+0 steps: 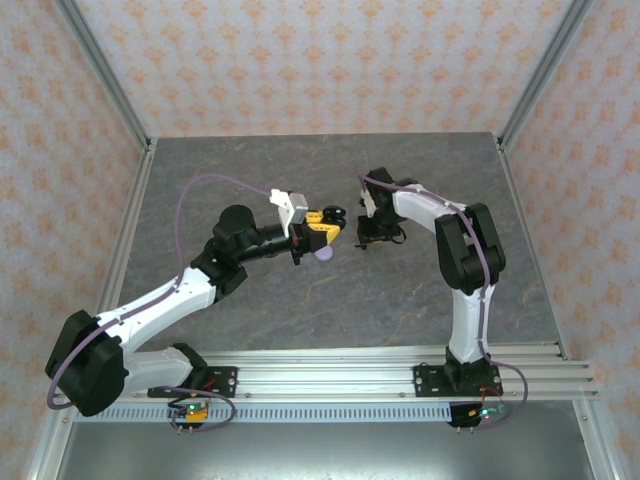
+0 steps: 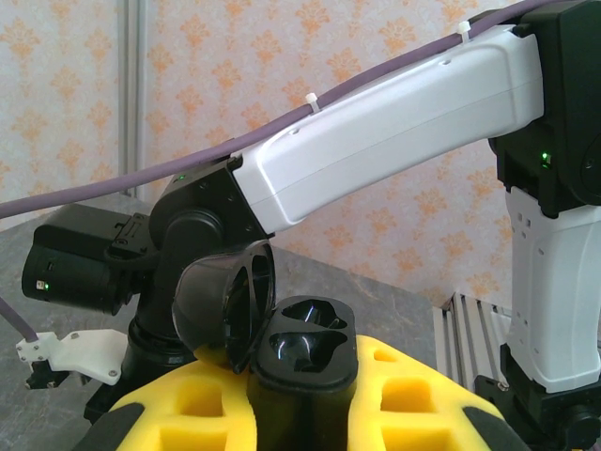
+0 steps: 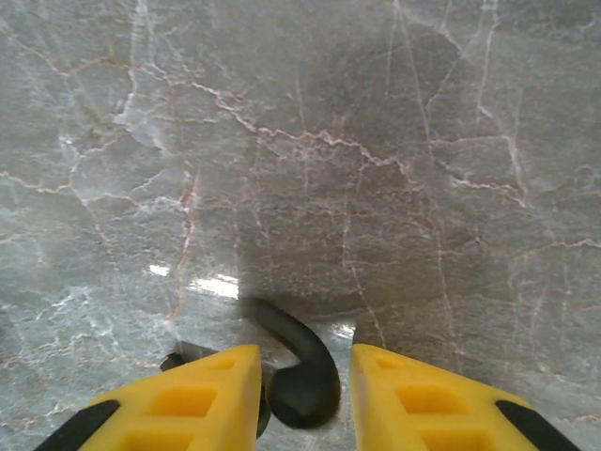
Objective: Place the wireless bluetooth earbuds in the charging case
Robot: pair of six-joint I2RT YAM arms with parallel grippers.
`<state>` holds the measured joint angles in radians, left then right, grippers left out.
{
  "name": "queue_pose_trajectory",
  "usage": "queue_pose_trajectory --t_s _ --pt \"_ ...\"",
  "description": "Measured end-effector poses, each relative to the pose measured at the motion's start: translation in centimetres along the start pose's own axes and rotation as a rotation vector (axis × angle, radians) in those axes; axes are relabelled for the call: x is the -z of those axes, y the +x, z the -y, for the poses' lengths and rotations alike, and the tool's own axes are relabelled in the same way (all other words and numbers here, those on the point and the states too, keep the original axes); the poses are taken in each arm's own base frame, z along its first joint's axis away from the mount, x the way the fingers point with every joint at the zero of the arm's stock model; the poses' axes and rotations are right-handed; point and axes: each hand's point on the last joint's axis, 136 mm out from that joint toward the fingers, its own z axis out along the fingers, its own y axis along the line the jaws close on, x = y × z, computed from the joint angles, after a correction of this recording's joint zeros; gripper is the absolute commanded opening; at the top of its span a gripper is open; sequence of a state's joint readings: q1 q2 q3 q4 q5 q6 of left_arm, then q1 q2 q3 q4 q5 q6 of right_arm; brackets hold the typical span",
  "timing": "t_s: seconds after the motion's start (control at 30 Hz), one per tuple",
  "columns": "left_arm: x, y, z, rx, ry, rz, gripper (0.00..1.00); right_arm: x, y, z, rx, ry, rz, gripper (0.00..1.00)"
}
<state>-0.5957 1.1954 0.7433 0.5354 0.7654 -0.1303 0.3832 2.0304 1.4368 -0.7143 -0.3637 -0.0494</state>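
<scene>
Between my right gripper's (image 3: 305,362) parted yellow fingers, a tiny black stemmed earbud (image 3: 302,390) lies ungripped on the grey marbled tabletop (image 3: 394,169). My left gripper (image 2: 302,399) clamps the open black charging case (image 2: 302,348). Next, I judge: close, lift, align.

Left wrist view: the black charging case (image 2: 305,352) drops down between the left fingers (image 2: 413,404), its lower body hidden and cut off by the bottom edge. Right wrist view: the black earbud (image 3: 299,381) ends just above the bottom edge. Is it touching the right fingers (image 3: 188,404)? Can't tell. From above, the lilac blob (image 1: 322,255) just near of the left gripper (image 1: 335,222) is too small to name.
</scene>
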Motion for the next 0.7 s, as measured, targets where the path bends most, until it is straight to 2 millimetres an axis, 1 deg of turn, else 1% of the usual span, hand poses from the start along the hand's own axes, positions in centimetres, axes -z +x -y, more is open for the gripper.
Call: queue_pose_trajectory --t_s 0.2,0.37,0.53,0.7 --pt "0.1 0.2 -0.2 0.007 -0.013 -0.008 0.15 0.0 -0.1 0.1 -0.023 0.009 0.003 0.28" --pt "0.2 0.0 -0.1 0.004 -0.016 -0.003 0.15 0.0 -0.2 0.1 -0.039 0.006 0.008 0.32" --pt "0.2 0.0 -0.1 0.005 -0.016 -0.004 0.15 0.1 -0.3 0.0 -0.048 0.004 0.011 0.32" --pt "0.3 -0.1 0.0 0.005 -0.017 -0.004 0.15 0.5 -1.1 0.5 -0.051 0.038 0.038 0.32"
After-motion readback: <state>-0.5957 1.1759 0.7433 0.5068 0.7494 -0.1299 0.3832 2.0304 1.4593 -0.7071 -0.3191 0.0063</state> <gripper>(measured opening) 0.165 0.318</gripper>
